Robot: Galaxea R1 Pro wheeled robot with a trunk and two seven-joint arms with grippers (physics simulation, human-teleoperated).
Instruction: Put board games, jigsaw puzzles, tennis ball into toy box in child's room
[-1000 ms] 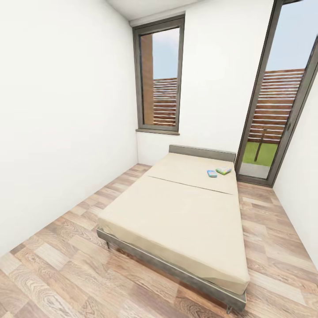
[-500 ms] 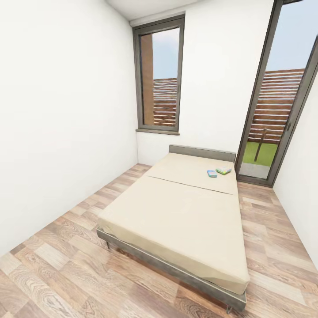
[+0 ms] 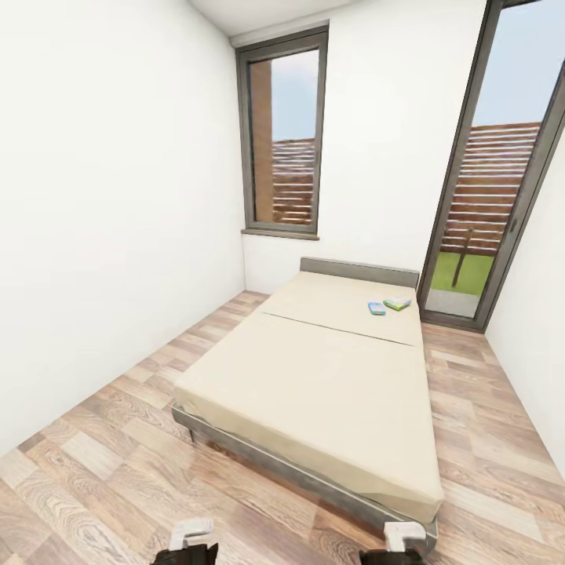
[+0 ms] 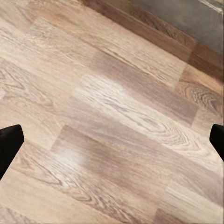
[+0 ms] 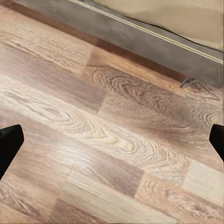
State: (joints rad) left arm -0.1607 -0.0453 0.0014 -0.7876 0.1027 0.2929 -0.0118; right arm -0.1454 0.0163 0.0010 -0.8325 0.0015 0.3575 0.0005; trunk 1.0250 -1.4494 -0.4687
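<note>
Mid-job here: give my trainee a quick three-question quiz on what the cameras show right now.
1. True or false: both board games lie at the headboard end of the bed.
2. Multiple choice: what lies under the left gripper in the left wrist view? A) mattress B) wood floor C) a desk
3. Short answer: are the right gripper jaws open or shut, and do they hold anything?

Key
1. True: the blue one and the green one lie side by side near the headboard.
2. B
3. Open; the fingertips sit at opposite edges of the right wrist view with only floor between them, nothing held.
</note>
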